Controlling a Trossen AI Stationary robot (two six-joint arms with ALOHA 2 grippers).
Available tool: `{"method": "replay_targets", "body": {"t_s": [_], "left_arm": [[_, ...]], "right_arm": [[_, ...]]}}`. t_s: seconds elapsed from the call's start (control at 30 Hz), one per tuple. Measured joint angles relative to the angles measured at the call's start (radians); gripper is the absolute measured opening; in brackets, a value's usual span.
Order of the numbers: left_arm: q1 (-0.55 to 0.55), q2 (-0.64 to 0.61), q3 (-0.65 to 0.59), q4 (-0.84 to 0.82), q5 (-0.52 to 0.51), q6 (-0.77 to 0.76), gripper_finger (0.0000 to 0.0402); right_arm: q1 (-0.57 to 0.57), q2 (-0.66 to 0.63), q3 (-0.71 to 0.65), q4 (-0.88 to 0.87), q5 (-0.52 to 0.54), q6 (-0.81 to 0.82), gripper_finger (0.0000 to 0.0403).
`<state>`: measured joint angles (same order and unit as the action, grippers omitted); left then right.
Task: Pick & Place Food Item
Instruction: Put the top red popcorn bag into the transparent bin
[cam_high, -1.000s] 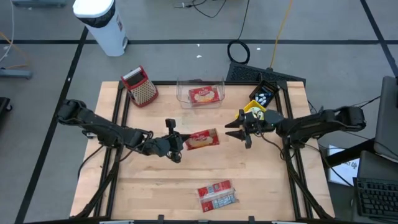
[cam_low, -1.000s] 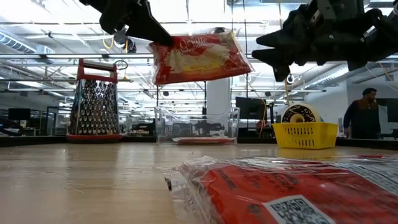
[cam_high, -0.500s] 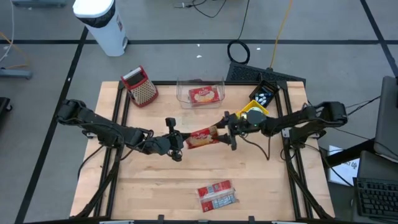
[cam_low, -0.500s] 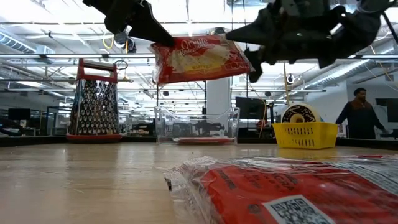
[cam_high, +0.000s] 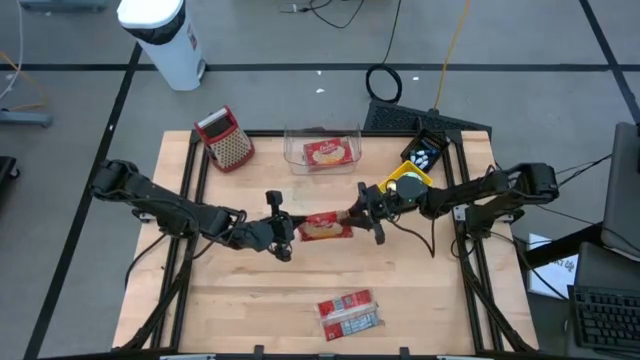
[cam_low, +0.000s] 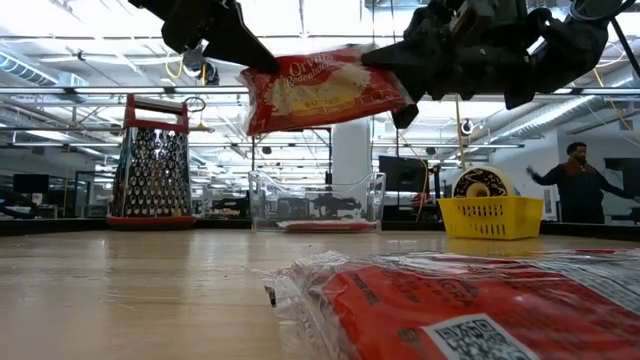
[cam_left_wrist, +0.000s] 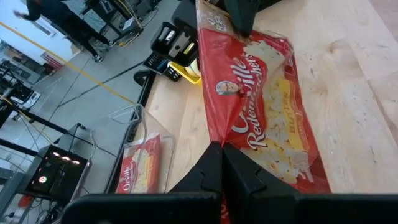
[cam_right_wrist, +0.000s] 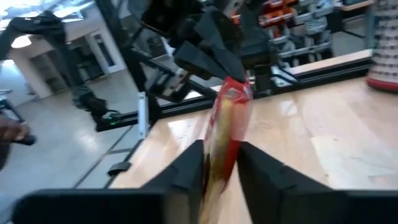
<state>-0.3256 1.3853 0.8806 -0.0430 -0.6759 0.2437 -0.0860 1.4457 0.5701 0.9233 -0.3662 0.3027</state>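
A red popcorn bag (cam_high: 325, 225) hangs in the air over the middle of the table, between my two grippers. My left gripper (cam_high: 289, 231) is shut on its left end. My right gripper (cam_high: 354, 214) comes from the right and is closing on its right end. The low view shows the bag (cam_low: 320, 92) well above the tabletop, with the left gripper (cam_low: 256, 58) and the right gripper (cam_low: 396, 78) at its two ends. The bag shows printed face up in the left wrist view (cam_left_wrist: 261, 106) and edge-on in the right wrist view (cam_right_wrist: 227, 112). My left gripper pinches the bag's left end (cam_left_wrist: 217, 135) between its two fingers, coming from the table's left and slanting a little down. The bag reaches away from the fingers, lifted clear of the table, its printed face tilted toward the near side. My right gripper has one finger on each face of the bag's right end (cam_right_wrist: 219, 140), coming level from the table's right. The bag runs edge-on from between the fingers toward the left gripper, clear of the table.
A clear bin (cam_high: 322, 150) holding another popcorn bag stands at the far middle. A metal grater (cam_high: 227, 138) is at the far left and a yellow basket (cam_high: 409, 178) at the far right. Another red packet (cam_high: 349, 313) lies near the front edge. A person (cam_low: 580, 182) stands in the room beyond.
My right gripper has moved toward the table's left, to the bag's right end, with its fingers spread around that end. It is now closing on it. The bag stays lifted in the left gripper and has tipped slightly at its right end.
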Motion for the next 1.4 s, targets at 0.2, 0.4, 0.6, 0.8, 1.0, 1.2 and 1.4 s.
{"method": "replay_targets", "body": {"t_s": [0.2,0.4,0.6,0.8,1.0,1.2,1.4], "left_arm": [[0.0,0.0,0.0,0.0,0.001,-0.012,0.0],[-0.002,0.0,0.0,0.021,-0.092,-0.085,0.0047],[-0.029,-0.033,0.0,0.11,-0.23,-0.191,0.0157],[-0.078,-0.144,0.0,0.104,-0.248,-0.201,0.023],[-0.095,-0.223,-0.006,-0.025,-0.246,-0.238,0.0245],[-0.094,-0.23,-0.007,-0.091,-0.238,-0.259,0.0246],[-0.093,-0.218,-0.008,-0.1,-0.211,-0.261,0.0246]], "right_arm": [[0.0,-0.001,0.0,-0.006,-0.001,-0.008,0.0011],[0.0,-0.004,0.002,-0.02,-0.001,-0.019,0.0013],[-0.013,0.0,-0.001,-0.061,-0.022,-0.003,0.0008],[-0.072,-0.023,-0.001,-0.066,-0.085,0.072,0.0008],[-0.203,-0.107,0.029,-0.095,-0.081,0.177,0.0008],[-0.322,-0.138,0.171,-0.353,-0.077,0.127,0.0009],[-0.429,-0.088,0.321,-0.499,-0.081,0.065,0.0009]]}}
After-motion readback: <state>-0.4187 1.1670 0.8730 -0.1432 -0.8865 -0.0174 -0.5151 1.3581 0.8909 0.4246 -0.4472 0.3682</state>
